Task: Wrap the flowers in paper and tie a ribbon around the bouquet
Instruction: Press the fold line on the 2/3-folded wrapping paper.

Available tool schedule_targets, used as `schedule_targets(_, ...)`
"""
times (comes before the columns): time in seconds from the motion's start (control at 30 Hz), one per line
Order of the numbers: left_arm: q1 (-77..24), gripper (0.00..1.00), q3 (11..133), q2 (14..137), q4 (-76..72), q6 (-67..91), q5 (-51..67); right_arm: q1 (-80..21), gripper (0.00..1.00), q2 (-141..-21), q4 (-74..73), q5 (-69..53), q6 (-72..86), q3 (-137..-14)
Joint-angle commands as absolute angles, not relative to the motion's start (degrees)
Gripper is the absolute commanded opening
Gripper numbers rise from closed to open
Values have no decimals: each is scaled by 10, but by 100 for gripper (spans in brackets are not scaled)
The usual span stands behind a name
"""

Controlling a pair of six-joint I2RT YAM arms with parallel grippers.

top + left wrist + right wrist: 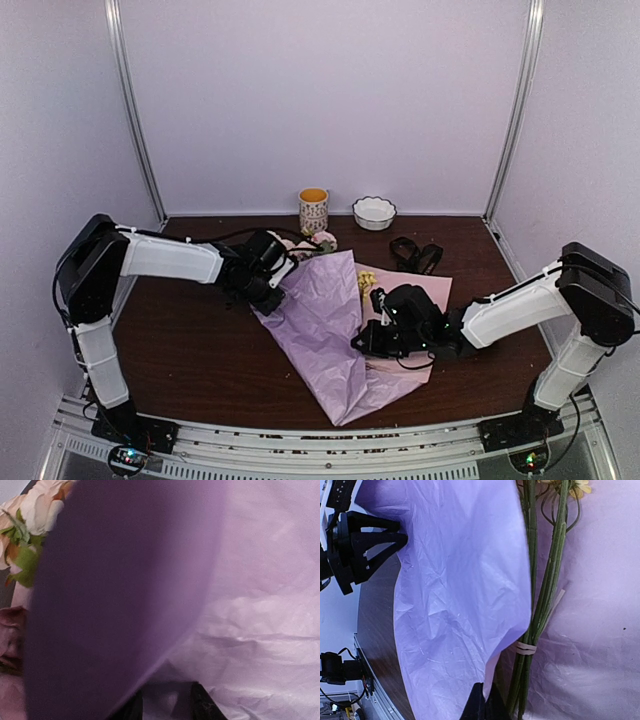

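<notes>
- Overall standing: the task is judged to be in its early part. The wrapping is under way; the tying is not begun.
- The paper [320, 330] is found spread on the table [190, 350], lying slantwise between the two arms. One long side is raised and folded part way over; no cone is formed.
- The flowers [322, 240] are laid on the paper. The pink heads project past its far end, beside a mug [313, 210] and a bowl [374, 212].
- The stems [540, 605] are seen in the right wrist view, bound by a pale band [525, 648] and only partly covered by the raised flap.
- The left gripper [167, 707] is placed at the far left corner of the paper, near the flower heads. Its fingers are seen apart with paper lying between them; no firm pinch is evident.
- The right gripper [482, 706] is set low at the flap's edge, just beside the stems. Its fingers are pressed together, and the edge of the paper appears to be pinched between them.
- The ribbon [415, 255] is found lying loose on the table past the paper's far right side, apart from both grippers and untouched.
- Outstanding, as judged: the flap to be carried fully over the stems, the sheet rolled into a bundle, the ribbon fetched and tied.
</notes>
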State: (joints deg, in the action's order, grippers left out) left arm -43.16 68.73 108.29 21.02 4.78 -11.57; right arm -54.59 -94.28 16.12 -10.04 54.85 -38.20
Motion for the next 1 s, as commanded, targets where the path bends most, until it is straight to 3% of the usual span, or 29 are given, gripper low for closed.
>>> schedule_targets(0.0,-377,39,698,1048,205,77,-162,-550,0,-936,157,-89,539,-374)
schedule_targets(0.2,-247,42,709,1038,236,140,-117,-550,0,-940,157,-98,536,-381)
schedule_targets(0.33,-227,47,644,967,171,160,-83,-550,0,-938,152,-95,533,-382)
schedule_targets(0.47,-227,59,560,889,86,177,-7,-550,0,-946,150,-100,531,-389)
schedule_targets(0.57,-227,77,486,849,-22,200,77,-551,0,-948,147,-99,528,-394)
schedule_targets(0.67,-226,87,470,873,-49,223,105,-551,0,-952,141,-101,525,-402)
schedule_targets(0.83,-199,89,480,966,-105,271,187,-550,0,-952,136,-99,521,-404)
schedule_targets(0.97,-192,90,489,1009,-121,267,173,-551,0,-953,137,-99,521,-405)
